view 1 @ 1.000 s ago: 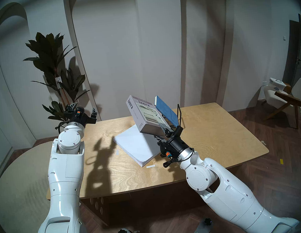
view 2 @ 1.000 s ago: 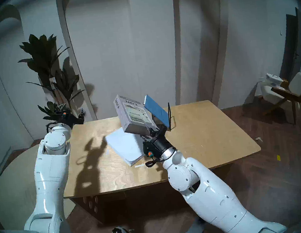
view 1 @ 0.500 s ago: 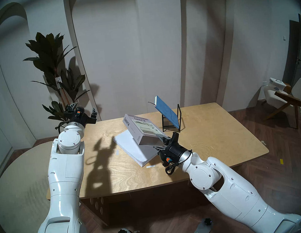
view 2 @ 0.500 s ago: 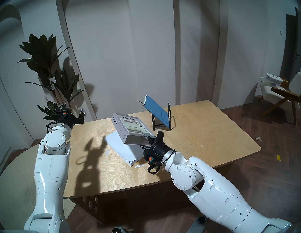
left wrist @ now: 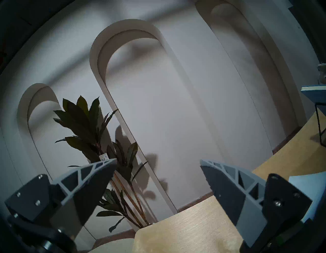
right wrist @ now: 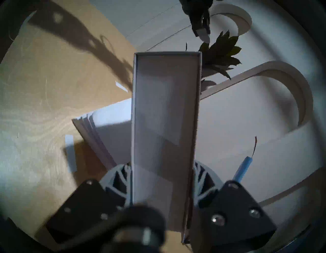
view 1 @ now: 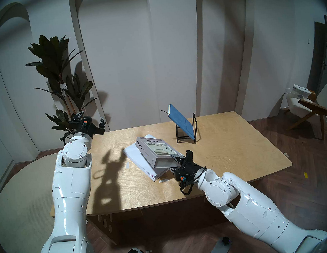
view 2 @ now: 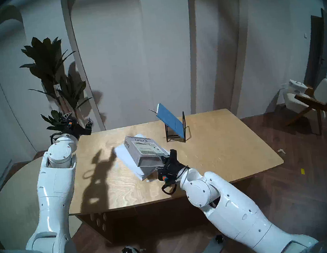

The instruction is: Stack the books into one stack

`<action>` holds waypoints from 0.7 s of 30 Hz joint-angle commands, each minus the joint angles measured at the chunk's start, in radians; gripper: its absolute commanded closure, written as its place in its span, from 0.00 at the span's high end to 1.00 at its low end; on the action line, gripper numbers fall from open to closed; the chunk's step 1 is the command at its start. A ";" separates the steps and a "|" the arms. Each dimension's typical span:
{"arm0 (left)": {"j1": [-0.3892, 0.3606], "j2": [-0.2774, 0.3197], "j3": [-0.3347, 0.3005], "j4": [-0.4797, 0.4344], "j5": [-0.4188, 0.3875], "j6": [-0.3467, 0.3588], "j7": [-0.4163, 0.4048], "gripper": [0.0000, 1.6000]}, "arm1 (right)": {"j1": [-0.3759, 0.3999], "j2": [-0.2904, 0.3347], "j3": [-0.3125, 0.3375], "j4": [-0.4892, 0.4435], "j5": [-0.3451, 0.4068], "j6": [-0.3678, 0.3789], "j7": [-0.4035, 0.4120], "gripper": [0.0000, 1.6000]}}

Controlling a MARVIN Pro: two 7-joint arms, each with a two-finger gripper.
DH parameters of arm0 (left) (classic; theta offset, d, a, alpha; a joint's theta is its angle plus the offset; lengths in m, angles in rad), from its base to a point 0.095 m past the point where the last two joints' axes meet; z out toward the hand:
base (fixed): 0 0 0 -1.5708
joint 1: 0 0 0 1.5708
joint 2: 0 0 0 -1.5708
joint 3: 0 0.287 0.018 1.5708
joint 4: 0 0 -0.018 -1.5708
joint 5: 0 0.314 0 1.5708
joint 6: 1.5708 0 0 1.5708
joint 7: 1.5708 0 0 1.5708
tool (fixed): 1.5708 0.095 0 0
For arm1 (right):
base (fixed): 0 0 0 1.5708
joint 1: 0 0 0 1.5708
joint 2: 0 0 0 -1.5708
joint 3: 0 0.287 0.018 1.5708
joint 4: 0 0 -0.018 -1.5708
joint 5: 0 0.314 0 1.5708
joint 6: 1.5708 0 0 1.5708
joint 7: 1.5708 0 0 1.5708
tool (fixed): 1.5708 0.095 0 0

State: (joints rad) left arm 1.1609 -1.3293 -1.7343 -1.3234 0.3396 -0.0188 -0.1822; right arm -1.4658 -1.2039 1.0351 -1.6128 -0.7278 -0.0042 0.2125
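While the right gripper (view 1: 176,161) clamps the thick "ianra" book (view 1: 155,150) over the white softcover (view 1: 136,157) mid-tabletop (view 1: 232,145), the left gripper (view 1: 92,121) gapes wide past the far left corner; the blue book (view 1: 180,120) leans in the rack (view 1: 187,133).

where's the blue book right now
In the head view, the blue book leans in the black wire rack at the table's far side, right of the white books.

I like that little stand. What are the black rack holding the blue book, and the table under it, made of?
The black open-frame rack looks like thin metal rod with a matt black coat: its bars are slim, straight and sharp-cornered. That is a guess from shape alone. The pale tan table looks like plywood or wood veneer with a smooth, lightly sheened finish: broad swirling grain shows across the top.
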 commanded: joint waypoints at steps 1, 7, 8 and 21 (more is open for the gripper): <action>-0.021 0.003 0.000 -0.024 -0.002 -0.002 -0.001 1.00 | 0.041 -0.042 0.007 0.045 0.024 -0.029 -0.024 0.00; -0.021 0.004 0.001 -0.024 -0.003 -0.002 0.000 1.00 | 0.065 -0.058 -0.012 0.091 0.003 -0.054 -0.057 0.00; -0.021 0.004 0.001 -0.023 -0.003 -0.002 0.000 1.00 | 0.067 -0.060 -0.014 0.093 0.005 -0.057 -0.058 0.00; -0.021 0.005 0.003 -0.023 -0.005 -0.002 0.001 1.00 | 0.110 -0.060 -0.054 0.065 -0.042 -0.011 0.005 0.00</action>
State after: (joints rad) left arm 1.1615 -1.3269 -1.7315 -1.3234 0.3368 -0.0187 -0.1797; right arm -1.3952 -1.2436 0.9794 -1.5100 -0.7812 -0.0466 0.1615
